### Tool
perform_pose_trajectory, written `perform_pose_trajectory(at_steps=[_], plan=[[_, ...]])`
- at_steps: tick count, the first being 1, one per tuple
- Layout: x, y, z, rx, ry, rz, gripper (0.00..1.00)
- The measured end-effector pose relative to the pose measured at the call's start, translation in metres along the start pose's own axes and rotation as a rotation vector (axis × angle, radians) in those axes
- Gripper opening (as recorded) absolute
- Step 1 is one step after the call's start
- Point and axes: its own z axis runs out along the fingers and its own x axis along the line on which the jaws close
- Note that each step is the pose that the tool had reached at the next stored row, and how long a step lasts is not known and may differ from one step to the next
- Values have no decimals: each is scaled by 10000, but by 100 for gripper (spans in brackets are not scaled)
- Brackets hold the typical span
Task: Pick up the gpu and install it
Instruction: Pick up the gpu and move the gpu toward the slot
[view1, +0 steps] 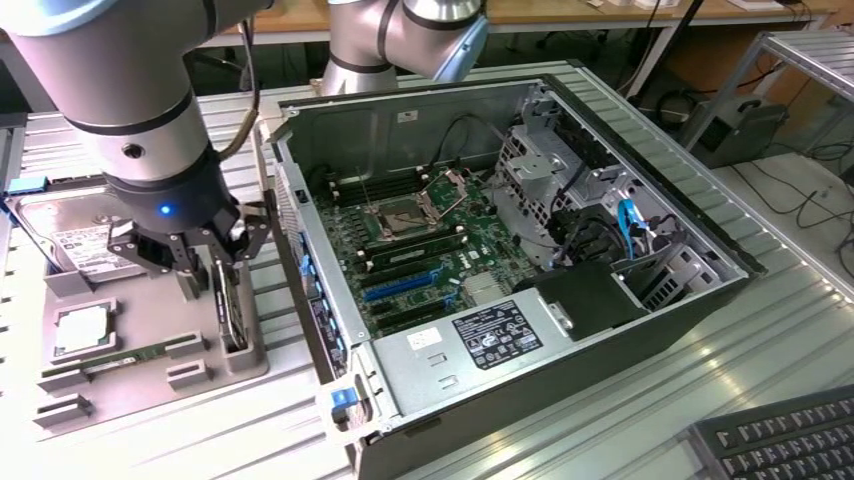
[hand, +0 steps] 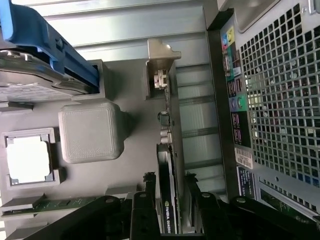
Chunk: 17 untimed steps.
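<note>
Straddling the gpu (hand: 171, 125), the gripper (hand: 171, 179) has its black fingers (hand: 150, 200) parted only a little, one on each face of the card, with a thin gap on the board side. The gpu stands on its edge in the matte grey tray (view1: 134, 392), silver bracket upward. Beside the tray, an open computer case (view1: 441, 95) lies on the ribbed metal table (view1: 747, 330).

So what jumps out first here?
The open black computer tower, lying on its side mid-picture with its green motherboard bared. At the exterior view's left, the grey robot arm hangs over a thin olive-brown graphics card standing on edge in a grey tray.
</note>
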Motion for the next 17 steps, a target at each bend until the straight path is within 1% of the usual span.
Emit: perform_pose_trajectory(at_steps=[2,4,9,11,16,17], plan=[[3,-2,43,-9,2,2,36],[5,-3,73,-33,4,4,36],[8,-6,132,-122,17,11,36],[10,-7,155,-146,20,13,36],[11,-7,168,-147,20,13,36],[11,-8,173,-146,21,12,35]])
